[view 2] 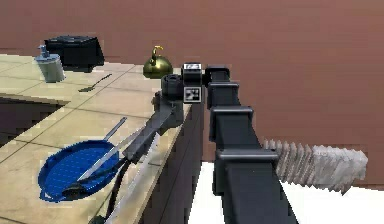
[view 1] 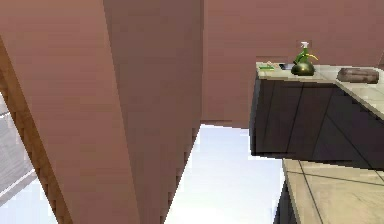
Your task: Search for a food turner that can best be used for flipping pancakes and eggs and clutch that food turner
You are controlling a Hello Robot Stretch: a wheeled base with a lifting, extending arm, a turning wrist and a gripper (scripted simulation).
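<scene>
In the arm side view one of my gripper's thin grey fingers slants across a round blue dish point(view 2: 62, 178) near the counter's front edge; it ends in a dark tip. My arm point(view 2: 235, 140) rises from the bottom edge to the white marker squares point(view 2: 191, 84). The gripper point(view 2: 130, 150) reaches down and left from them, with its fingers spread, one over the dish and the other down to the picture's bottom edge. I cannot tell whether it holds anything. A small dark utensil point(view 2: 95, 82) lies farther back on the tan tiled counter point(view 2: 120, 100).
A black toaster point(view 2: 75, 50), a grey-blue jar point(view 2: 49, 68) and an olive round kettle point(view 2: 157, 65) stand at the counter's back, with the counter's dark front at the left. A ribbed grey object point(view 2: 315, 162) is low at the right. The forward view has brown walls point(view 1: 120, 100), pale floor point(view 1: 225, 180) and the kettle point(view 1: 302, 63) on a dark-fronted counter point(view 1: 310, 115).
</scene>
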